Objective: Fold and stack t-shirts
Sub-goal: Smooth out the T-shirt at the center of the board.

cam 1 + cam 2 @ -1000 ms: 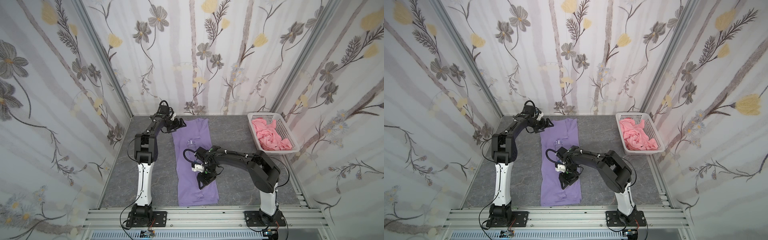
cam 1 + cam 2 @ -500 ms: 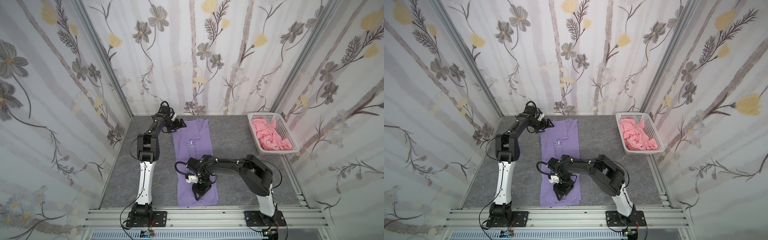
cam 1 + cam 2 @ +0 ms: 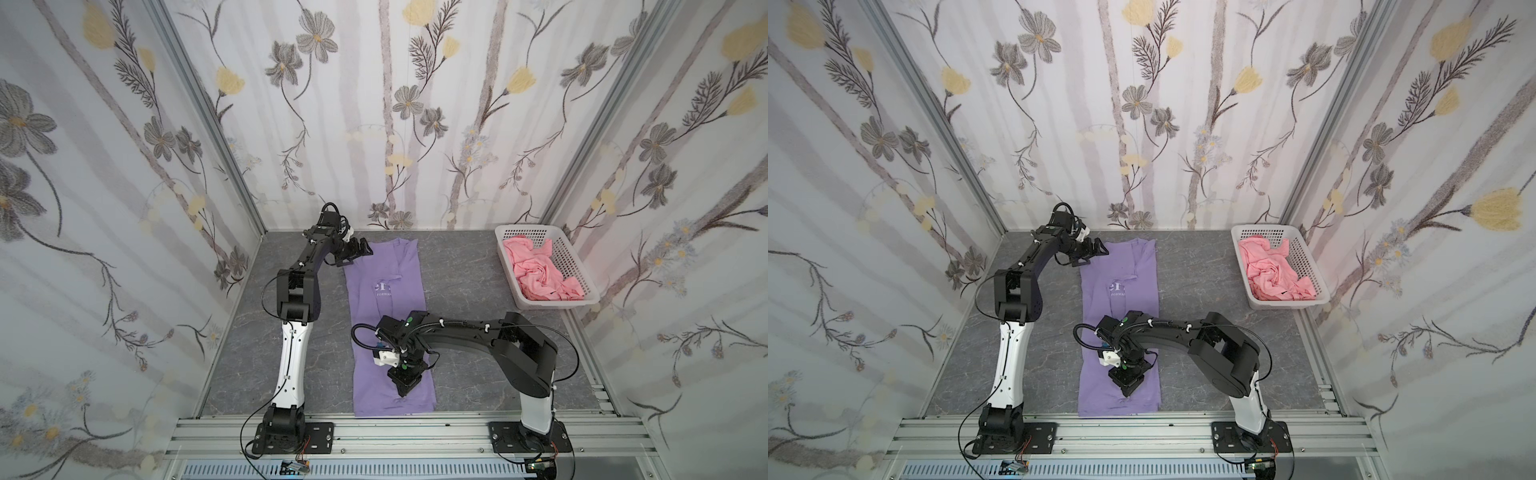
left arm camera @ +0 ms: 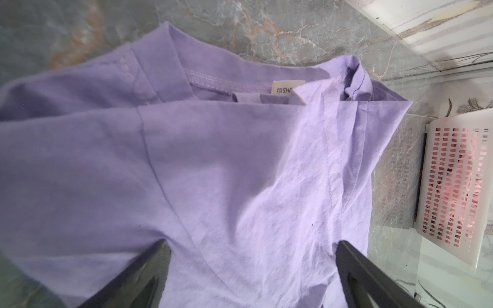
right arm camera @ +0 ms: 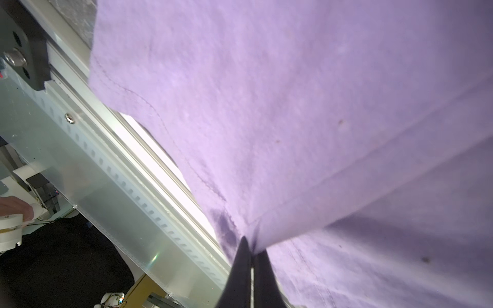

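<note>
The lavender t-shirt [image 3: 384,307] is pinched near the hem end closest to the arm bases by your right gripper [image 3: 402,390], jaws pressed together on a fold of cloth; it lies as a long strip down the middle of the grey table [image 3: 465,291]. Your left gripper [image 3: 356,249] sits over its far collar end, jaws spread wide. The pink t-shirt [image 3: 540,274] lies crumpled in the white basket [image 3: 557,305] at far right
</note>
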You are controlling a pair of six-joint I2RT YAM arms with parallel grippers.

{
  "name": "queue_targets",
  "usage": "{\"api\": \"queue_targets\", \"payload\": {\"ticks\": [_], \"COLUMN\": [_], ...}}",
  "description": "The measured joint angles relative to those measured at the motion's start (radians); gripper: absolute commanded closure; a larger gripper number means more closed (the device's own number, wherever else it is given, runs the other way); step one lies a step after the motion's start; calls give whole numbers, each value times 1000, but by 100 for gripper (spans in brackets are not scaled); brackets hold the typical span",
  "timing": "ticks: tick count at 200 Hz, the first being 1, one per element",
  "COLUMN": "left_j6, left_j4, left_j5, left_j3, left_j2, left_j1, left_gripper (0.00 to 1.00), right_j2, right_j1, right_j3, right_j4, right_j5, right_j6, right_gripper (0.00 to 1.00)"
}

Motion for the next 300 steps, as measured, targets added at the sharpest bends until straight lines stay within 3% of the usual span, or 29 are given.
{"api": "queue_targets", "payload": {"ticks": [79,203,210,220,232,261,300], "left_j6": [12,21,21,22,22,22,0], "left_j4": [-29,-100,-103,-109,-113,-137,-180], "left_j5": [-8,-24,-24,-25,-27,-23,30], "left_j3": [46,206,211,213,214,240,309], "left_j2": [19,97,100,104,106,106,74], "left_j1": [3,5,5,5,5,5,6], "left_gripper": [0,0,0,0,0,0,0], "right_j2": [-101,-74,-74,-71,-67,-107,-169], "right_j1": [20,51,51,51,51,10,-241], "right_j3": [-20,-63,-68,-73,-76,-22,212], "right_j4": [-54,-106,-108,-110,-118,-145,-136], "right_j5": [-48,-157,-161,-164,-164,-163,-131], "right_j6": [7,10,10,9,9,-6,-44], "right_gripper": [100,100,90,67,56,50,49]}}
